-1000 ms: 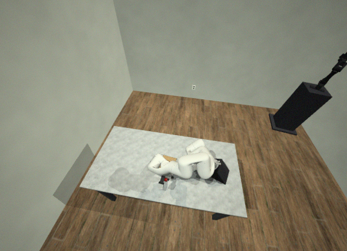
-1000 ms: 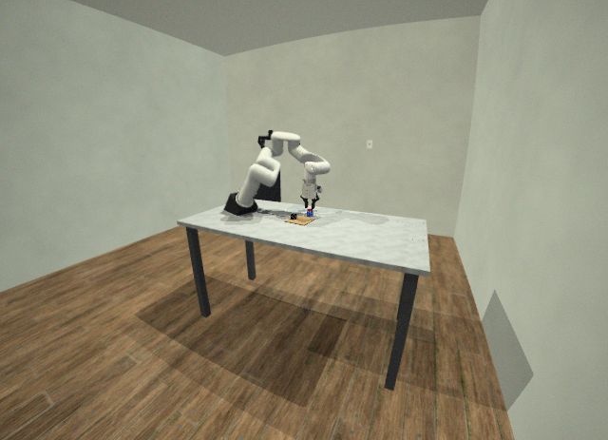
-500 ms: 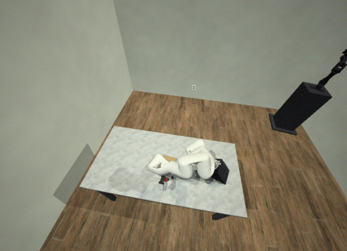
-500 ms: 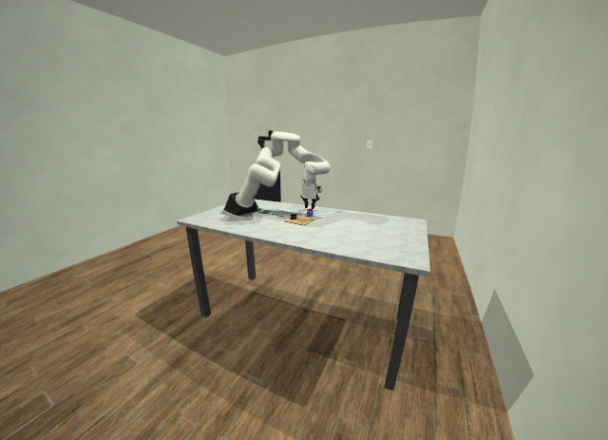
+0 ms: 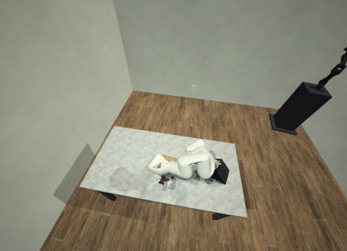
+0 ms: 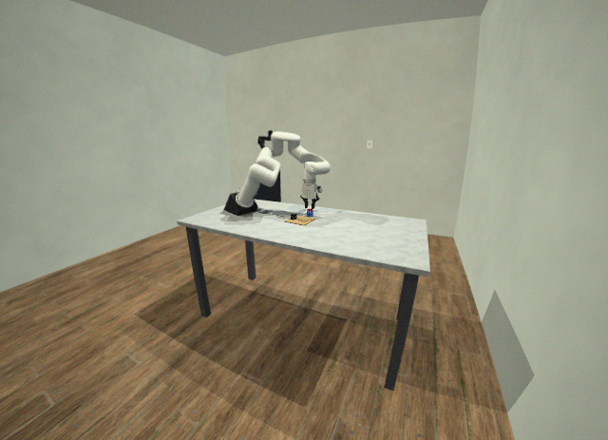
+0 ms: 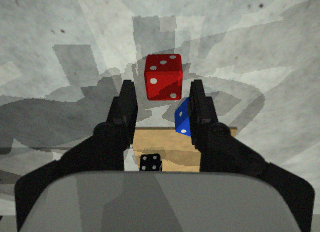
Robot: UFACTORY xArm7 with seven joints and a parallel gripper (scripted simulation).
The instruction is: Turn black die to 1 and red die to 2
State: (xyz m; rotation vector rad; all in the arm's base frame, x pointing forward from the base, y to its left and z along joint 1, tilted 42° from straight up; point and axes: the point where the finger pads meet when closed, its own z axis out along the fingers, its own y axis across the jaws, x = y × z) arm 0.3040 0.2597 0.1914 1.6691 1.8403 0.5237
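Observation:
In the wrist view my gripper [image 7: 162, 94] is half open, and the red die [image 7: 163, 76] sits in line between the fingertips with a gap on each side. The die shows a three-pip face and a two-pip face to this camera, and it seems to lie on the table just past the tan mat [image 7: 165, 147]. The blue die [image 7: 183, 117] is at the mat's far edge, partly hidden by the right finger. The black die [image 7: 150, 162] lies on the mat near the bottom of the view. In the exterior view the gripper [image 6: 309, 204] hangs just above the red die [image 6: 309, 210] and the blue die [image 6: 309, 213].
The arm's black base [image 5: 220, 171] stands on the marble table [image 6: 319, 231]. The arm bends over the mat [image 5: 168, 158] and hides most of it from above. A dark pedestal with a camera arm [image 5: 300, 108] stands on the floor away from the table.

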